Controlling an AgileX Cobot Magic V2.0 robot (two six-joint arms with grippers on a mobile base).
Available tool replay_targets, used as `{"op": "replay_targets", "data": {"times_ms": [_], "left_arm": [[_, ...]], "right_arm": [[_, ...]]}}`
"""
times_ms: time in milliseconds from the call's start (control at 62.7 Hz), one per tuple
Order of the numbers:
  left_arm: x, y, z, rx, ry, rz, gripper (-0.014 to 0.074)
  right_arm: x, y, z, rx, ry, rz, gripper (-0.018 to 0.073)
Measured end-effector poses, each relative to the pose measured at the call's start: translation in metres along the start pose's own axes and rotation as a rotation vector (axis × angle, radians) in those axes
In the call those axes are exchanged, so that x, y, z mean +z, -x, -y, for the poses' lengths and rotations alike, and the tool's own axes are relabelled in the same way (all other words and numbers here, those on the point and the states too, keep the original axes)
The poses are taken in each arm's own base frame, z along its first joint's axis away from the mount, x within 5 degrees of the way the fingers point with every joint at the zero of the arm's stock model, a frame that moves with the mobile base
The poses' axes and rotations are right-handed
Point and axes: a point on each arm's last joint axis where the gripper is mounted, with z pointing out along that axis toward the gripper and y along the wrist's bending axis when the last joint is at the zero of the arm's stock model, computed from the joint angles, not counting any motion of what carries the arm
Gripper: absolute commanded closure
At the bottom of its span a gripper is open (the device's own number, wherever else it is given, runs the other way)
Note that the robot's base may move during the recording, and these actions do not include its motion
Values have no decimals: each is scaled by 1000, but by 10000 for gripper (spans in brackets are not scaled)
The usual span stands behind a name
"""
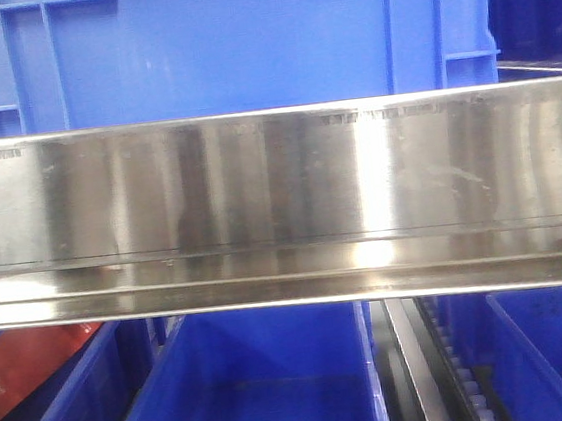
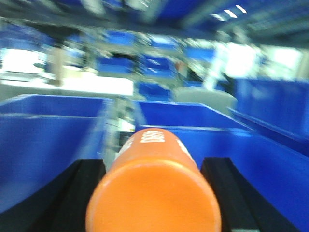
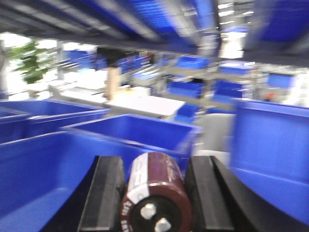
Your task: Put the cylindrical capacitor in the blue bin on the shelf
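Here the right claw (image 3: 155, 193) is clamped on the cylindrical capacitor (image 3: 157, 191), a dark brown cylinder with pale print and two silvery terminals on its near end, held between the two black fingers (image 3: 104, 193) above blue bins (image 3: 140, 130). The left claw (image 2: 153, 193) is clamped on a larger orange tapered piece (image 2: 153, 193) with white print, its black fingers (image 2: 231, 193) pressing either side, with blue bins (image 2: 48, 125) left and right of it. In the front view the shelf (image 1: 281, 205) shows its wide shiny steel rail, a blue crate (image 1: 233, 40) standing above it and open blue bins (image 1: 268, 373) below. A red object (image 1: 26, 368) lies at the lower left.
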Motion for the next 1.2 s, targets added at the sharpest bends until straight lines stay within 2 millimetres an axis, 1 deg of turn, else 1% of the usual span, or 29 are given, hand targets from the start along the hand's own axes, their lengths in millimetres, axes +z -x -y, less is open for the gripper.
{"op": "replay_targets", "data": {"times_ms": [80, 128, 144, 223, 255, 383, 431, 478, 526, 558, 606, 654, 702, 718, 734, 797, 861, 941, 1005, 1052, 1116, 1196], "left_arm": [[28, 5, 12, 0, -67, -18, 707], [47, 5, 21, 2, -104, -35, 707], [55, 3, 24, 2, -113, -46, 707], [80, 0, 38, 5, -163, -66, 707], [93, -4, 46, 5, -184, -78, 707], [126, -20, 64, 8, -225, -109, 707], [134, -27, 69, 10, -234, -126, 698], [141, -35, 73, 14, -243, -147, 654], [147, -43, 76, 17, -246, -170, 601], [149, -45, 77, 18, -247, -178, 547], [150, -48, 78, 19, -249, -185, 472], [152, -49, 78, 19, -248, -188, 363], [152, -49, 78, 19, -248, -188, 283], [152, -49, 78, 19, -248, -186, 244], [152, -49, 78, 19, -248, -184, 220], [152, -48, 78, 18, -247, -176, 136], [152, -47, 78, 17, -247, -174, 108], [152, -47, 78, 17, -247, -174, 136], [152, -47, 78, 17, -247, -172, 205], [150, -44, 78, 17, -248, -167, 304], [144, -39, 77, 15, -250, -156, 486], [133, -28, 75, 14, -256, -139, 713]], "right_arm": [[28, -1, -9, -1, 46, -13, 722], [46, -6, -15, -1, 69, -33, 722], [50, -8, -17, -1, 75, -36, 722], [72, -15, -25, 0, 100, -57, 722], [83, -20, -28, 0, 109, -70, 722], [104, -28, -34, -2, 122, -98, 722], [111, -32, -35, -3, 123, -112, 690], [116, -35, -36, -4, 124, -128, 629], [119, -38, -36, -5, 124, -143, 524], [122, -41, -37, -7, 125, -152, 454], [122, -42, -37, -6, 125, -160, 376], [123, -42, -37, 1, 125, -163, 294], [123, -42, -37, 8, 124, -162, 223], [123, -42, -37, 10, 124, -161, 207], [123, -42, -37, 12, 123, -161, 183], [123, -41, -37, 16, 123, -159, 139], [123, -41, -37, 22, 122, -162, 129], [123, -42, -37, 34, 122, -175, 140], [121, -41, -37, 39, 121, -178, 172], [119, -38, -36, 39, 121, -175, 226], [113, -31, -35, 40, 120, -158, 331], [103, -20, -33, 41, 119, -137, 534]]}}
